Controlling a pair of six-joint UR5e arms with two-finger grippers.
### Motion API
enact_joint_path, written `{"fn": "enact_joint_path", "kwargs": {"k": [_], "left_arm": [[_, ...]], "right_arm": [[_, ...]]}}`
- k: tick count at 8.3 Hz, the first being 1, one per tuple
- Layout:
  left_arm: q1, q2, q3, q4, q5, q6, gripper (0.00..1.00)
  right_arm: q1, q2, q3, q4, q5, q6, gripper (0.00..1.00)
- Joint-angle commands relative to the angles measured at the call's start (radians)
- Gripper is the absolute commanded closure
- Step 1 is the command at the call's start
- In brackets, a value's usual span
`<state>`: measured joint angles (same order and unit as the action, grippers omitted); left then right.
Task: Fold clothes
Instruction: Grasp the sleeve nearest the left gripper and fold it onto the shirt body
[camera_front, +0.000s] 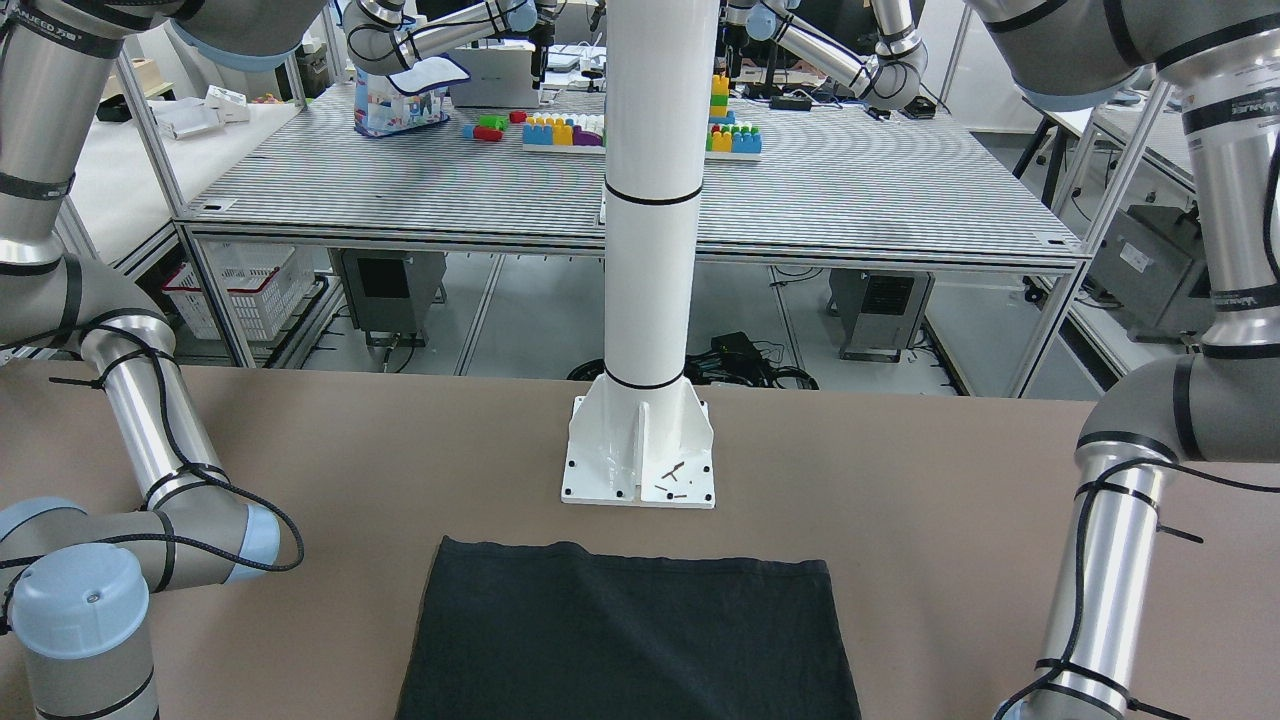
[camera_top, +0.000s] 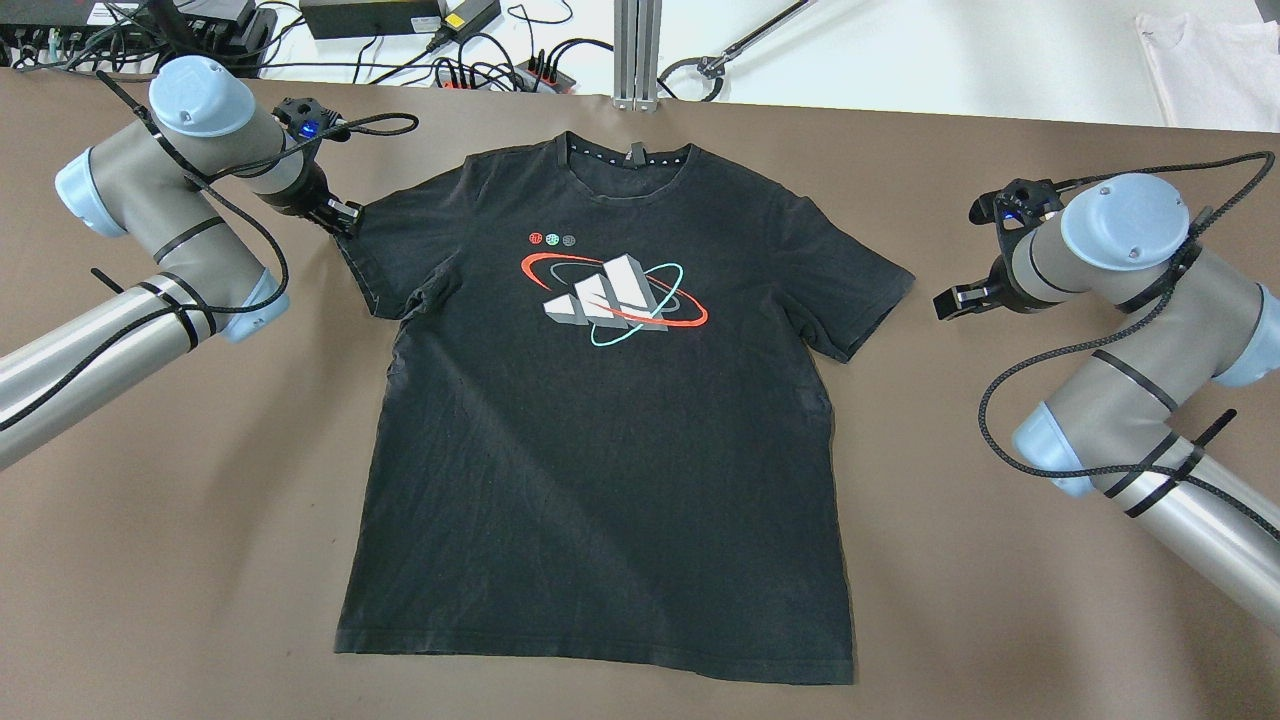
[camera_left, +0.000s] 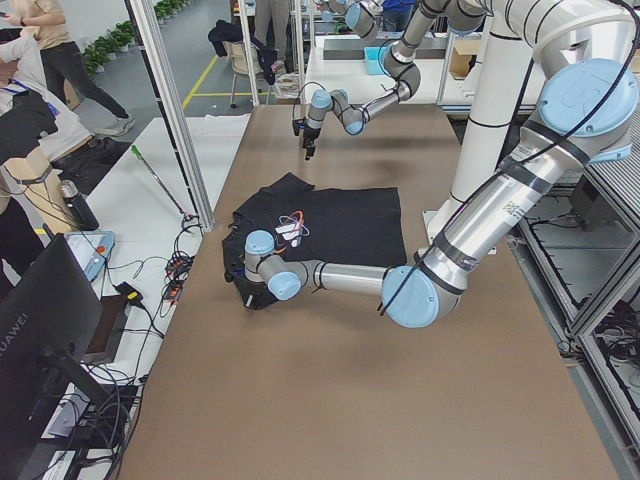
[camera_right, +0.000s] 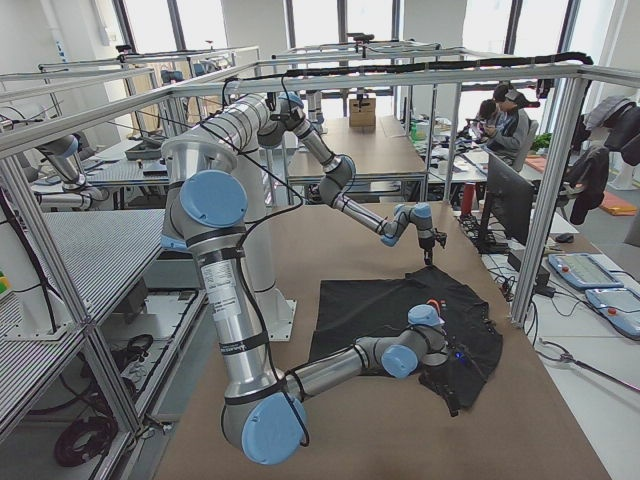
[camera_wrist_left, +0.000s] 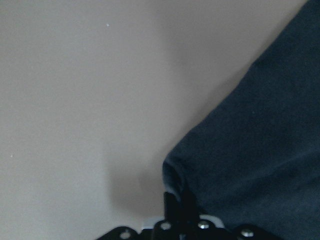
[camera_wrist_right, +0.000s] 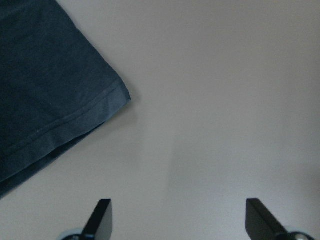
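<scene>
Starting the sleeve folds: left gripper (camera_top: 347, 218) pinches the black fabric T-shirt (camera_top: 600, 450) by its left sleeve; right gripper (camera_top: 946, 302), spread wide, must reach the right sleeve.

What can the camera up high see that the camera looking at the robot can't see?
Only the overhead view shows the whole T-shirt: its collar, its sleeves and the printed picture. It also shows the left gripper shut on one sleeve and the right gripper open, apart from the other sleeve.

Only the front-facing view shows the white pole, its base plate and colourful blocks on a striped table behind.

Both show the brown table, the shirt's bottom part, the left arm and the right arm.
</scene>
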<state>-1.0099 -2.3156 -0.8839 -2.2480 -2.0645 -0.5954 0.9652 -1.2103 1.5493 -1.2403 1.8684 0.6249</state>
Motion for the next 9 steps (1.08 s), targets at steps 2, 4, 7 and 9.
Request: {"fn": "enact_joint_path", "kwargs": {"k": [2, 4, 7, 9], "left_arm": [[-0.001, -0.002, -0.032, -0.002, 0.0, -0.055, 1.0], [0.001, 0.001, -0.076, -0.002, 0.007, -0.13, 1.0], [0.094, -0.031, -0.141, -0.004, 0.08, -0.37, 1.0], [0.184, -0.108, -0.138, 0.004, 0.199, -0.515, 1.0]], "right_arm": [[-0.002, 0.0, 0.002, 0.002, 0.0, 0.001, 0.06], [-0.008, 0.0, 0.002, 0.004, 0.0, 0.001, 0.06], [-0.01, 0.0, 0.002, 0.004, 0.0, 0.001, 0.06], [-0.01, 0.0, 0.002, 0.004, 0.0, 0.001, 0.06]]}}
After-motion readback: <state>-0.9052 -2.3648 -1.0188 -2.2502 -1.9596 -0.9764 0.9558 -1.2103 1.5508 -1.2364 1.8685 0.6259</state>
